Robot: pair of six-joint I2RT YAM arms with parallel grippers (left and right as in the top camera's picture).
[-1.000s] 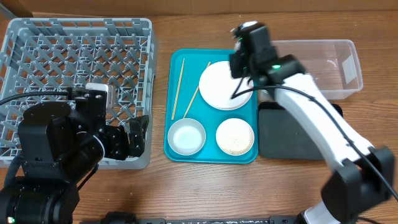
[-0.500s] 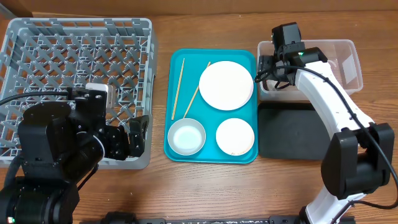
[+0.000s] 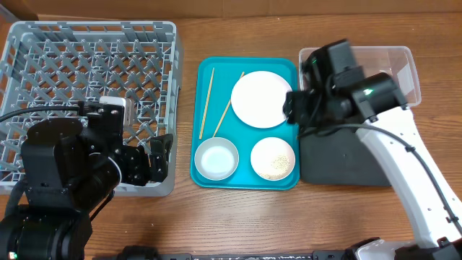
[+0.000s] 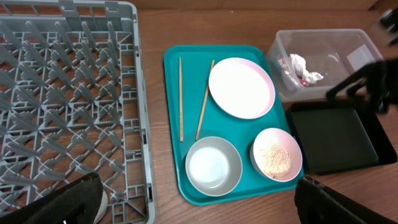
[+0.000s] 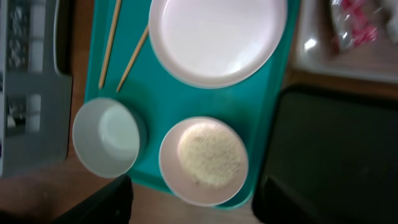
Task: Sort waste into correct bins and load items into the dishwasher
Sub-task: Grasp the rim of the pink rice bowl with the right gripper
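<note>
I am hovering my right gripper over the right edge of the teal tray, its two fingers spread wide with nothing between them. My left gripper is also gaping and empty, waiting beside the dish rack.

The tissue and the red wrapper are lying in the clear tub, so I am judging that part of the sorting done. The rice is sitting in its bowl on the teal tray, nearer to me than my right fingers and just beside the black tray, which looks bare. That makes the rice the waste I am taking on now.

Next I am expecting to lower the right fingers astride the bowl's rim, pinch the wall, carry it over the black tray and tip it (slowly, since loose grains scatter).

The plate, the empty cup and the chopsticks are all waiting on the teal tray; none is in the rack yet.
</note>
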